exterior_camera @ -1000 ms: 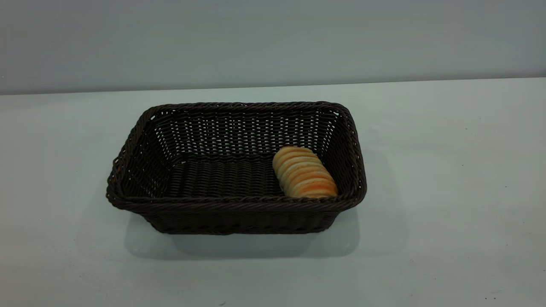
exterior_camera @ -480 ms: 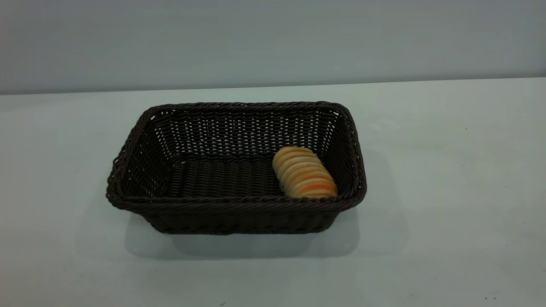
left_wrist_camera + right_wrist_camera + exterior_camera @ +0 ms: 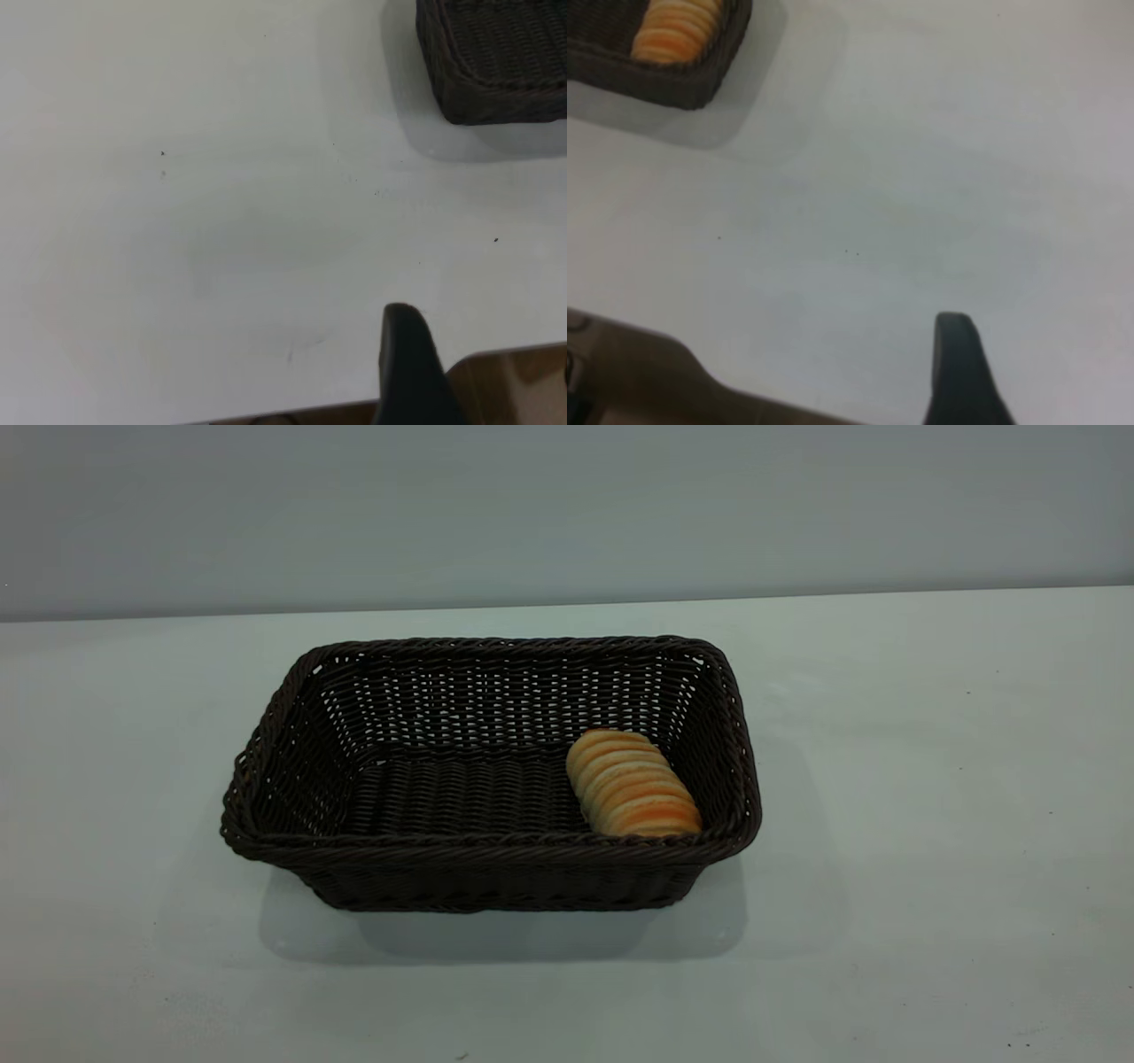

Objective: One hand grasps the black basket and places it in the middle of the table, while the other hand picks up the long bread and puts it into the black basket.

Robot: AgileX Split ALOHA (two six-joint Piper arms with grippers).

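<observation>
Inside the basket (image 3: pixel 292 717), the bread (image 3: pixel 632 784) lies slanted, front-right to back-left; I cannot tell either gripper's state.

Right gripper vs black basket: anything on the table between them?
Nothing. In the right wrist view only bare table lies between the right gripper's finger and the black basket, which holds the long bread.

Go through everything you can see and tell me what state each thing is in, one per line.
black basket: upright, open, resting on the table near its middle, nothing gripping it.
long bread: lying inside the basket, at its right end by the side wall.
table: bears the basket.
left tool: off the basket, over the table edge, holding nothing visible.
right tool: off the basket, near the table edge, holding nothing visible.
</observation>
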